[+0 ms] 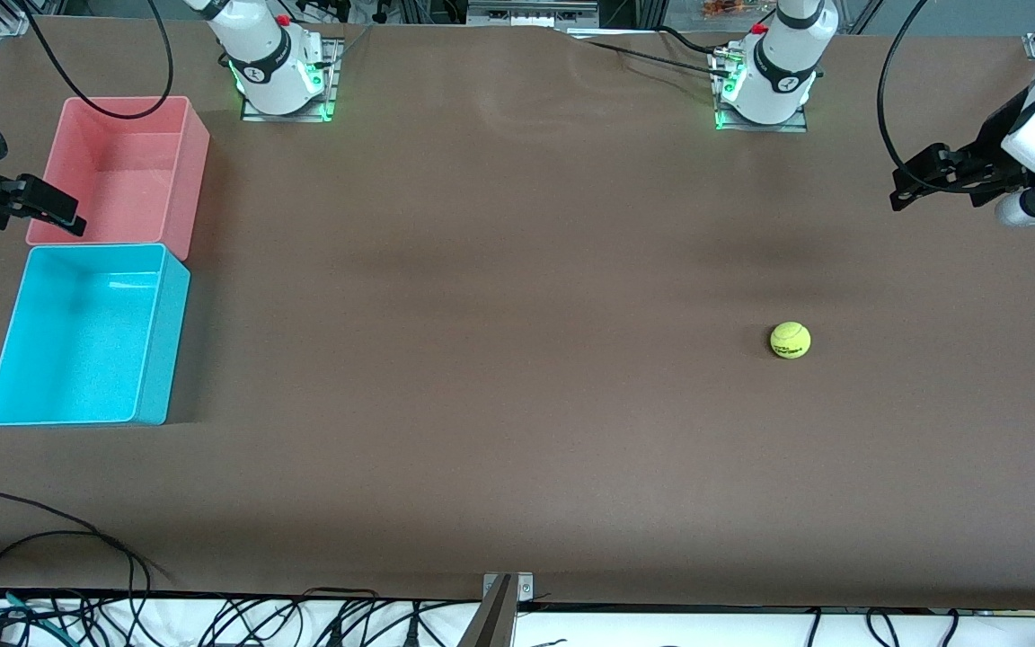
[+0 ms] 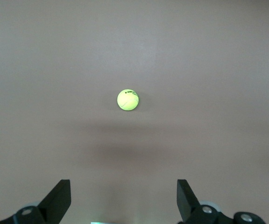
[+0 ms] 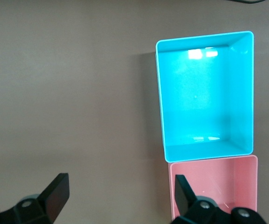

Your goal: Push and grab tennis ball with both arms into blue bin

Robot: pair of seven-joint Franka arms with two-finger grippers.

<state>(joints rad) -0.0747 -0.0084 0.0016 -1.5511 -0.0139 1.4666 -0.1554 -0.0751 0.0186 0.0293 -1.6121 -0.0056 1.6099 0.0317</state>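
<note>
- Tennis ball (image 1: 790, 341) rests on the table (image 1: 499, 359), toward the left arm's end, well apart from the blue bin (image 1: 151, 359).
- Left gripper (image 1: 917, 180) is the nearer one, fingers apart, empty.
- Right gripper (image 1: 41, 208) hangs beside the pink bin (image 1: 196, 162), also spread.

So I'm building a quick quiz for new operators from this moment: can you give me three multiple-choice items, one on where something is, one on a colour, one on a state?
1. Where is the tennis ball?
A. In the blue bin
B. On the bare table toward the left arm's end
C. In the pink bin

2. Which colour is the bin nearer the front camera?
A. Blue
B. Pink
C. Green

3. How does the left gripper stand?
A. Shut on the ball
B. Shut, empty
C. Open, empty

Key: 1 B, the ball lies alone on the table; 2 A, the blue bin sits lower than the pink bin; 3 C, its fingers are spread, nothing between.
</note>
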